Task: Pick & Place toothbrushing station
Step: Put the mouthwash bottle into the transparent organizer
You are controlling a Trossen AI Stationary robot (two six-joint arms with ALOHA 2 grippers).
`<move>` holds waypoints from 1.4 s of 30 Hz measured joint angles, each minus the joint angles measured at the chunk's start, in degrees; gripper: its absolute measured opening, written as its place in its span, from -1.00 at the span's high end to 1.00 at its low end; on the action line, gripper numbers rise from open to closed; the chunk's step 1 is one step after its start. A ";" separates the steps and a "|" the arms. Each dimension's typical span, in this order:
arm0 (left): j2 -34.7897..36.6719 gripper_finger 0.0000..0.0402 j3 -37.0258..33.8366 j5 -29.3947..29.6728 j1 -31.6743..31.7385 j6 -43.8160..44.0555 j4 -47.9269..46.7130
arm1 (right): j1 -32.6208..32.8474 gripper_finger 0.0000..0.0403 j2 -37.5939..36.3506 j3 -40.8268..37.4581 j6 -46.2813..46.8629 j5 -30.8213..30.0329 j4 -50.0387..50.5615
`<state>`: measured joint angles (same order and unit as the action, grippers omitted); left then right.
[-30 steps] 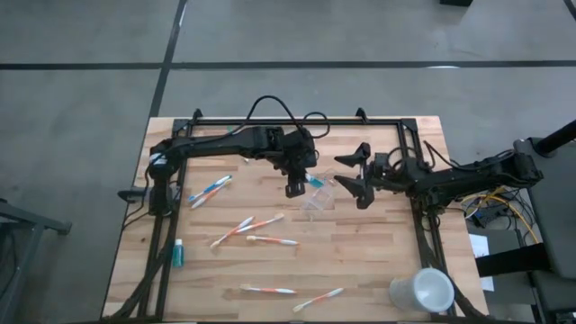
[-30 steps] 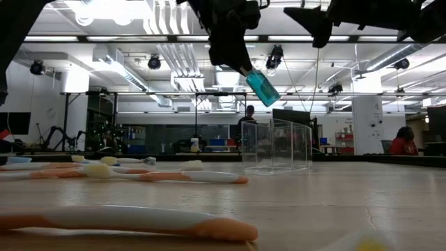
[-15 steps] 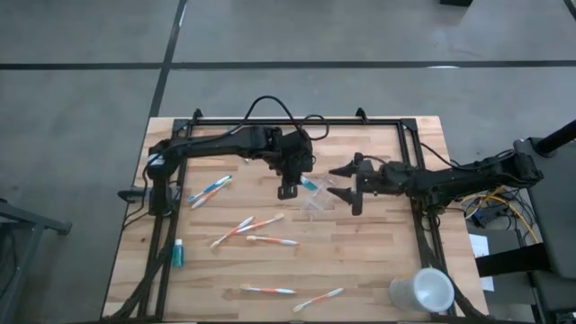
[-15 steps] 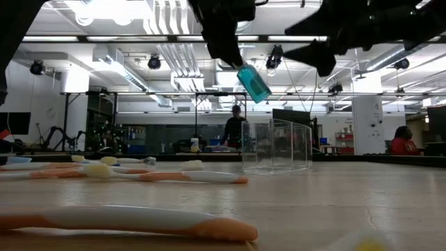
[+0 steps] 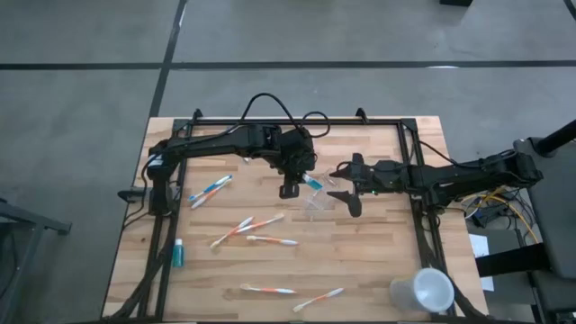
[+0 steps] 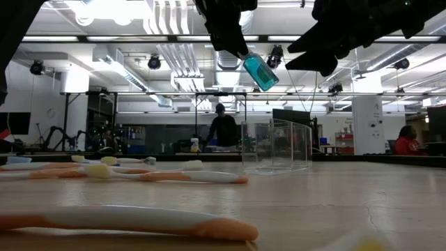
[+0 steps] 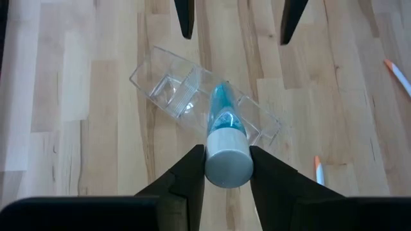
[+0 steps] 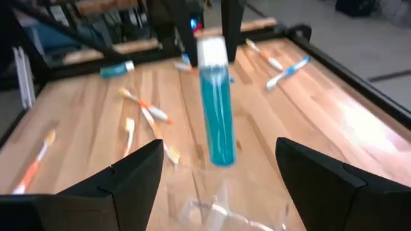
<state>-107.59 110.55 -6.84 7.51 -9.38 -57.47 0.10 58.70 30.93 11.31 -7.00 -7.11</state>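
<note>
left gripper (image 7: 226, 168) clamps blue tube (image 7: 221, 128) by white cap, hanging above clear cup (image 5: 317, 202). right gripper (image 5: 346, 187), at cup's 3 o'clock, spread wide, empty. centre tube over mouth before lowering.

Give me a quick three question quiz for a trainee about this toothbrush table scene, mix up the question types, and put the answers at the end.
1. True or false: the left gripper holds the blue tube by its white cap end, above the clear plastic holder.
2. Multiple choice: the right gripper is A) shut on a toothbrush, B) open, beside the tube, holding nothing, C) resting on the table.
3. Fill in: in the high view the opaque white cup sits near the table's front ____ corner, on the right arm's side.

Key: 1 true; 2 B; 3 right.
</note>
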 joint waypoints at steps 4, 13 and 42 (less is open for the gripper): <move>0.00 0.46 0.01 0.01 0.00 0.01 0.00 | 0.00 -0.45 0.00 0.03 -0.09 0.01 0.30; 0.04 0.46 0.01 0.01 -0.04 0.09 0.64 | 0.00 -0.44 5.73 -0.08 -0.94 -0.01 -2.16; 0.04 0.46 -0.08 0.23 -0.07 -0.05 -2.59 | 0.00 -0.42 16.34 8.90 -7.24 -0.66 -6.85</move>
<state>-107.55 110.48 -6.61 7.44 -9.43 -60.06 0.10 75.04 39.83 4.07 -7.66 -13.96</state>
